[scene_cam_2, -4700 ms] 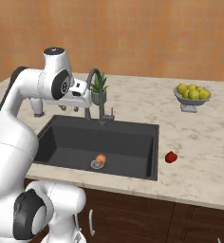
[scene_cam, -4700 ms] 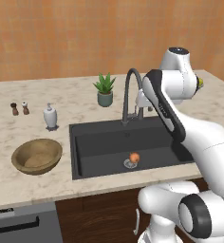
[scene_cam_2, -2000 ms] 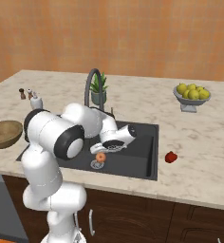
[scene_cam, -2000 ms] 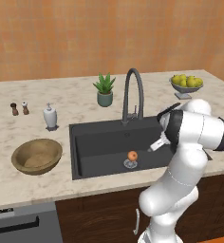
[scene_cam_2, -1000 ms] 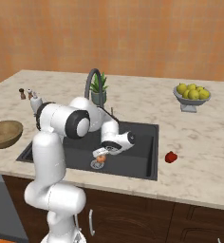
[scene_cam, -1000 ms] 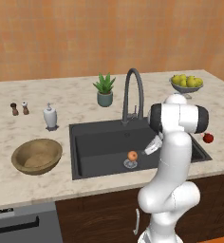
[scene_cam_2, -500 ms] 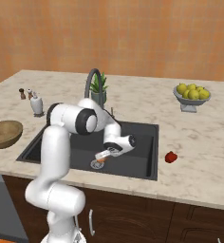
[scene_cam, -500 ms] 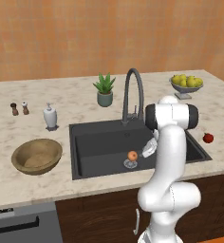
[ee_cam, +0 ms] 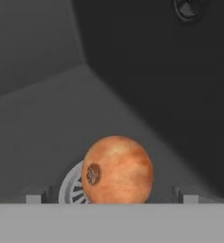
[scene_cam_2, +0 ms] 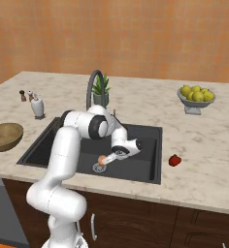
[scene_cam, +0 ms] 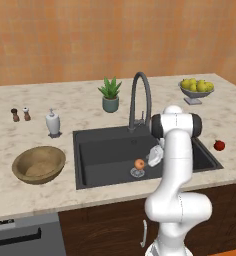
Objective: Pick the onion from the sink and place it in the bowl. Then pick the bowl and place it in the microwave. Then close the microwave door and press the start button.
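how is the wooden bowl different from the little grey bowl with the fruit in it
The wooden bowl is wide, shallow, light brown and holds nothing; the grey bowl is smaller, stands on a foot and is heaped with yellow-green fruit. The wooden bowl sits left of the sink, the grey bowl far right. Both rest on the counter.

White arm with dark joints [scene_cam: 176, 165] rises from base, upper link near vertical, elbow joint high, then forearm bends down and forward. Wrist low, hand tilted downward. Two-finger gripper [scene_cam_2: 110, 157] at end of white hand, pointing toward left side of right base view. In left base view gripper [scene_cam: 151, 159] partly hidden behind own arm link. In hand view two small grey finger tips [ee_cam: 34, 197] stand far apart at both sides of bottom edge, jaws wide, nothing clamped between them.
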Controlling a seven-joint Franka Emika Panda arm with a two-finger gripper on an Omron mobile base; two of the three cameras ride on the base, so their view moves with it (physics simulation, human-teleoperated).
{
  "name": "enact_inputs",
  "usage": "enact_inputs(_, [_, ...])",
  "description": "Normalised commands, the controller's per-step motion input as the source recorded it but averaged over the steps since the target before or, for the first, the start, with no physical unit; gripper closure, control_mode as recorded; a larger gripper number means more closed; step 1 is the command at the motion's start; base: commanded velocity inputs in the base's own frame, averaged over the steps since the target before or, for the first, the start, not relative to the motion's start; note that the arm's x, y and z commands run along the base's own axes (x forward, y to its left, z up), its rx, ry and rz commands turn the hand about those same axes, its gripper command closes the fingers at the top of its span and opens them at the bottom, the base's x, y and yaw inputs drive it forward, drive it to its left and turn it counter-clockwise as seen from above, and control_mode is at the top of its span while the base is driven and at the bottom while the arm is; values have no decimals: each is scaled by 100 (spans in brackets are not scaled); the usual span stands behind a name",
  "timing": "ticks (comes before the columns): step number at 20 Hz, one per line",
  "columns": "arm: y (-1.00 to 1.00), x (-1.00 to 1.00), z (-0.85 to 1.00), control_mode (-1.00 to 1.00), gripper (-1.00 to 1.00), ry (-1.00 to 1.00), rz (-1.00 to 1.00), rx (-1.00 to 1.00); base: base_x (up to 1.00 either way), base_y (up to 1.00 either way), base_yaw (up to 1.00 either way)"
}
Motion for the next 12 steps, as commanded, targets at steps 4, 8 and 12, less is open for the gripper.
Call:
enact_inputs(4, [0, 16, -28, -100, -100, -5, 6, 2, 0, 0, 0])
enact_inputs(8, [9, 0, -13, -100, -100, -4, 0, 0, 0, 0, 0])
enact_inputs(12, [30, -2, -4, -100, -100, -1, 0, 0, 0, 0, 0])
